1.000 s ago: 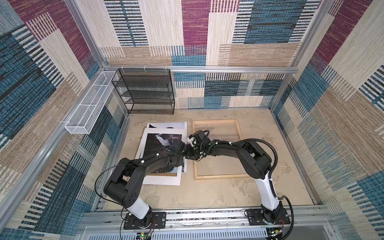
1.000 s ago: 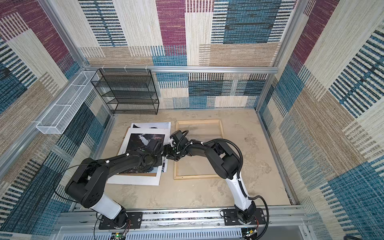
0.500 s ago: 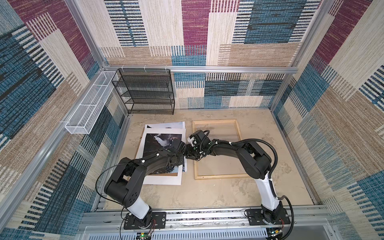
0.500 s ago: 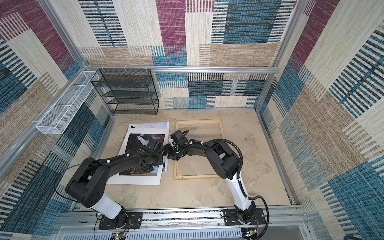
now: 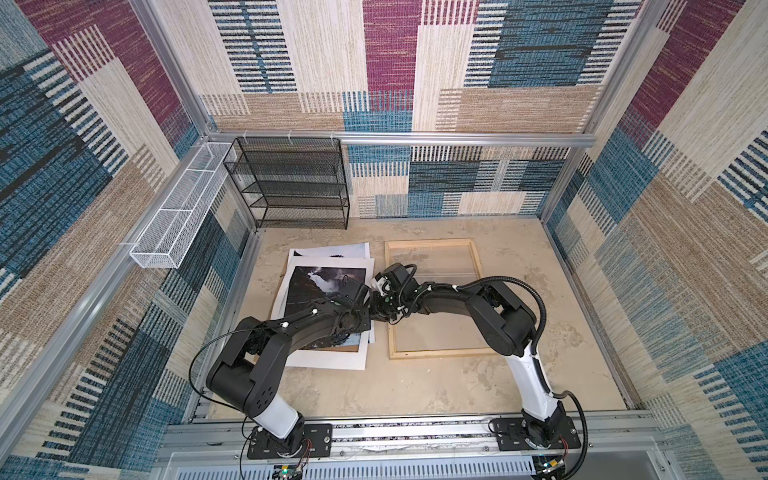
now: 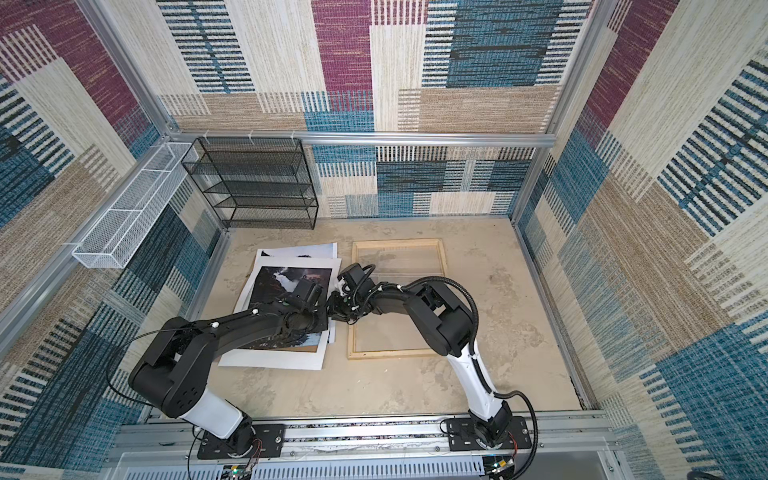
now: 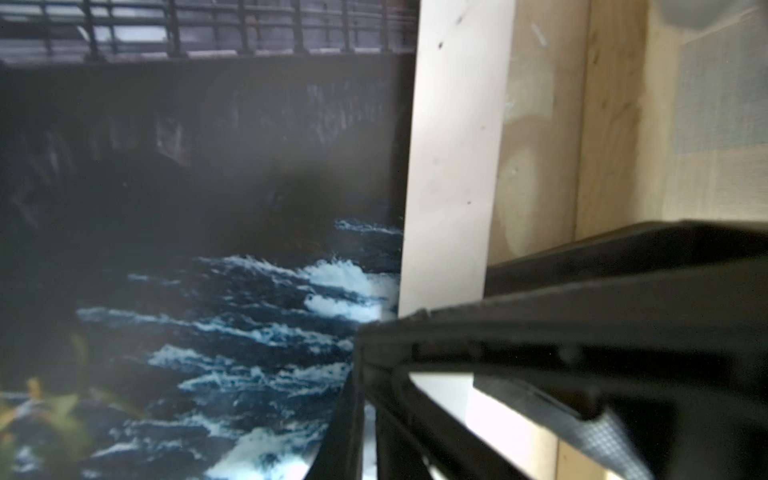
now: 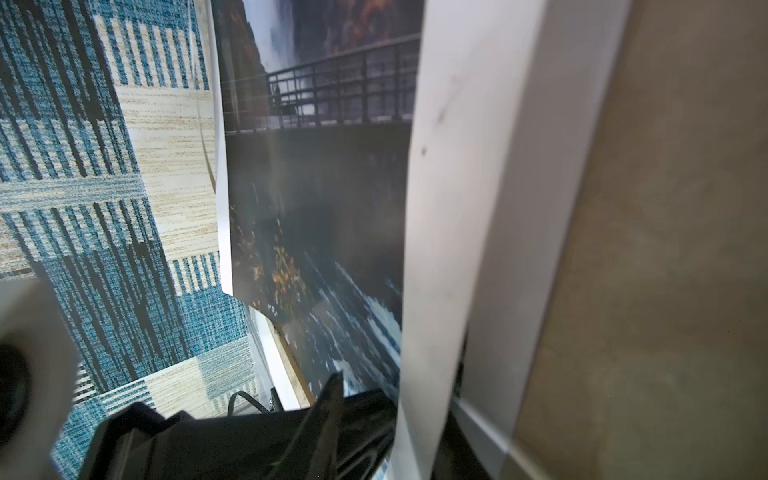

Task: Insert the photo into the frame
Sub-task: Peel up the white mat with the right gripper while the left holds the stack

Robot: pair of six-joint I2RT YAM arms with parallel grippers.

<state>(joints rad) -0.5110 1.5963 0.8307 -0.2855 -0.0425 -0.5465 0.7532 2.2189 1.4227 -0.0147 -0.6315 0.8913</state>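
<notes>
Left arm (image 5: 266,353) and right arm (image 5: 498,320): bulky matte-black joint housings, each with one white link rising from a black, screw-fixed base plate (image 5: 286,440) on the aluminium rail (image 5: 415,432) at 6 o'clock in both top views. A thin black cable (image 5: 192,368) loops off the left arm, and a corrugated black conduit (image 5: 542,311) with white ties (image 5: 455,287) runs along the right. Left gripper (image 7: 374,357) and right gripper (image 8: 361,399): black throughout.

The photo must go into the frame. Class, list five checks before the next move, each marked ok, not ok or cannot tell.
1. The frame lies flat: ok.
2. Left tool shut on the white margin: ok.
3. Right tool gripping that margin: cannot tell.
4. Margin belongs to the photo itself: cannot tell.
5. The photo inside the frame: not ok.
</notes>
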